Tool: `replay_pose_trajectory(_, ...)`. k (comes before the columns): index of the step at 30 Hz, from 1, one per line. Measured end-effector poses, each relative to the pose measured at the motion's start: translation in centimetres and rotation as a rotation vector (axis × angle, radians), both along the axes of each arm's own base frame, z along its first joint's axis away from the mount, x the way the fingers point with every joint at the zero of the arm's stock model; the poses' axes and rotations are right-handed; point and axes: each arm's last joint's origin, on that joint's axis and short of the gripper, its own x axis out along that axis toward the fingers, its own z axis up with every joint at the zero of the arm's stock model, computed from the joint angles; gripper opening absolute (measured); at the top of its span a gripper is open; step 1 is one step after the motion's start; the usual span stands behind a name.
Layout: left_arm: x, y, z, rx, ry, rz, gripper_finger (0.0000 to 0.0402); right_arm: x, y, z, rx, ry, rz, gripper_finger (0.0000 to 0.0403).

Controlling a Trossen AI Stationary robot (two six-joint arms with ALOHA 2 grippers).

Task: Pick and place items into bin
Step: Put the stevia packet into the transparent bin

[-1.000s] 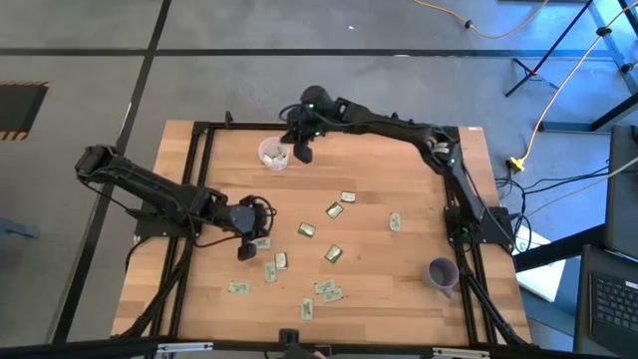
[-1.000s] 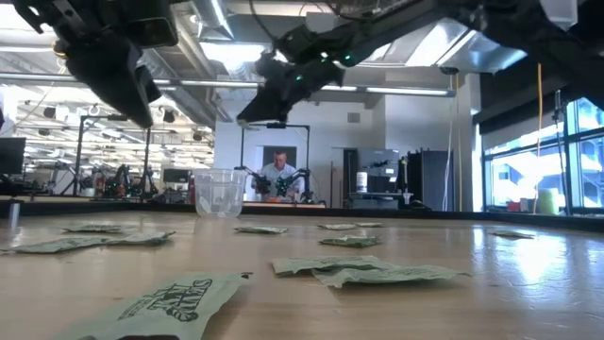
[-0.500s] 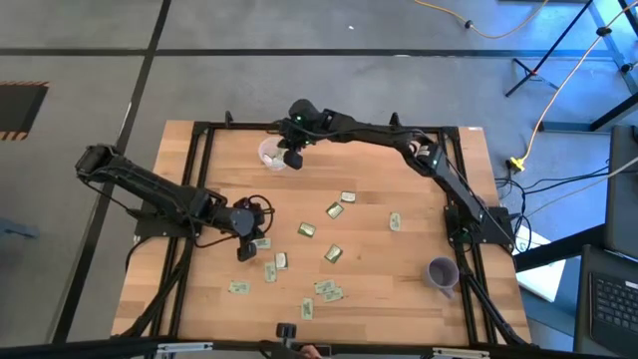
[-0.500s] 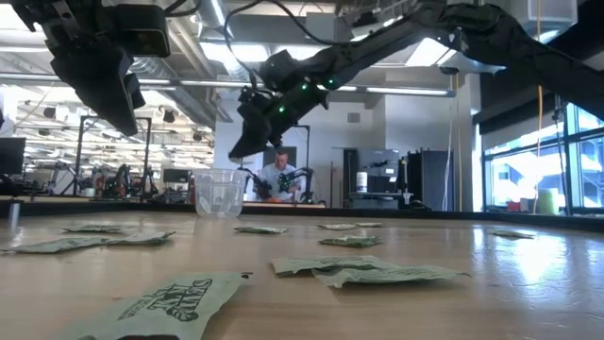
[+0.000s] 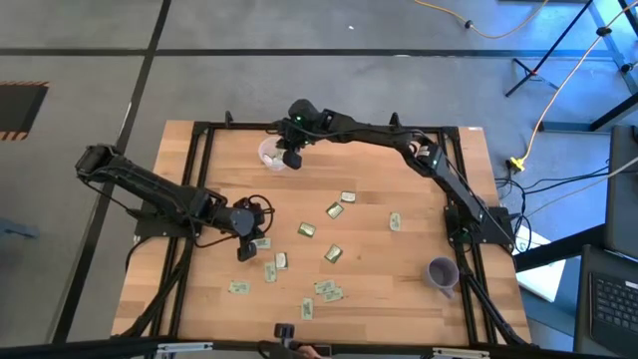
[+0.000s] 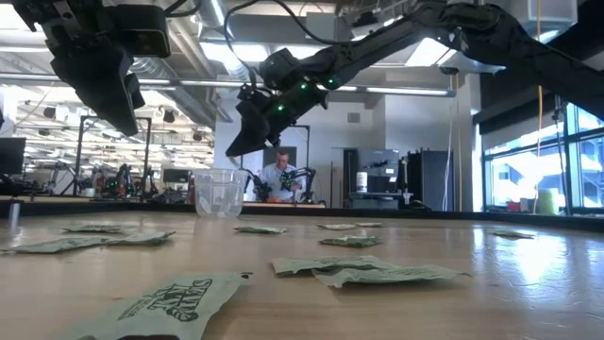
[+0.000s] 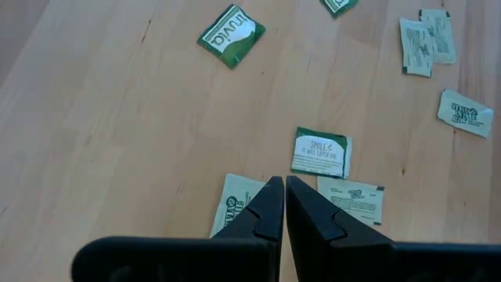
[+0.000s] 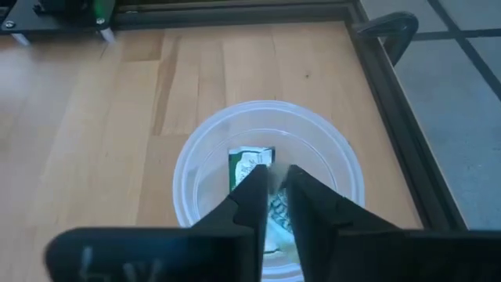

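Observation:
The clear cup (image 5: 271, 153) stands on its base near the table's far edge, left of the middle. My right gripper (image 5: 291, 158) hangs over its mouth (image 8: 188, 157), opening to let go of a pale packet; a green-and-white packet (image 8: 250, 163) lies inside the cup. Several pale green, white and gold packets (image 5: 333, 253) lie flat across the middle and near part of the table. My left gripper (image 5: 246, 249) is shut and hovers well above the packets at the table's left (image 7: 239, 205), touching nothing. My right gripper is letting the pale packet (image 8: 278, 205) go from between its two fingers, coming from above and slanting down into the cup's mouth. The packet is below the fingertips inside the rim. The fingers hide part of it.
A purple cup (image 5: 442, 271) stands near the table's right near corner. Black frame rails (image 5: 199, 179) run along the table's edges. Bare wood lies between the clear cup and the scattered packets. In the low view a person (image 6: 279, 175) sits far behind the table.
My right gripper has come down over the clear cup's mouth, then held still there.

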Motion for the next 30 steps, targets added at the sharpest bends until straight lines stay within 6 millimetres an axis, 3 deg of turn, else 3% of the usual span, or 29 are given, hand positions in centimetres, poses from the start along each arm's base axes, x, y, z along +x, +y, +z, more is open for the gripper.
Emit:
replay_pose_trajectory(5,0.0,0.0,0.0,0.002,-0.001,0.001,0.0012,0.1,0.2,0.1,-0.002,-0.008,0.006,0.0097)
replay_pose_trajectory(10,0.0,0.0,0.0,0.001,0.0,0.001,0.0013,-0.3,0.7,0.8,0.013,0.028,0.012,0.0108)
replay_pose_trajectory(14,0.0,0.0,0.0,-0.003,0.003,-0.005,0.0013,-2.5,1.7,3.5,0.021,0.139,0.047,0.0109)
replay_pose_trajectory(20,0.0,0.0,-0.1,0.053,0.004,-0.07,0.0013,-5.5,3.1,6.0,0.115,0.29,0.102,0.0108)
replay_pose_trajectory(25,0.1,0.0,-0.3,0.067,0.016,-0.074,0.0026,-7.7,4.2,6.6,0.173,0.284,0.114,0.0109)
replay_pose_trajectory(30,0.5,-0.1,-1.4,0.089,0.077,-0.08,0.0054,-11.4,5.8,6.6,0.14,0.218,0.034,0.0109)
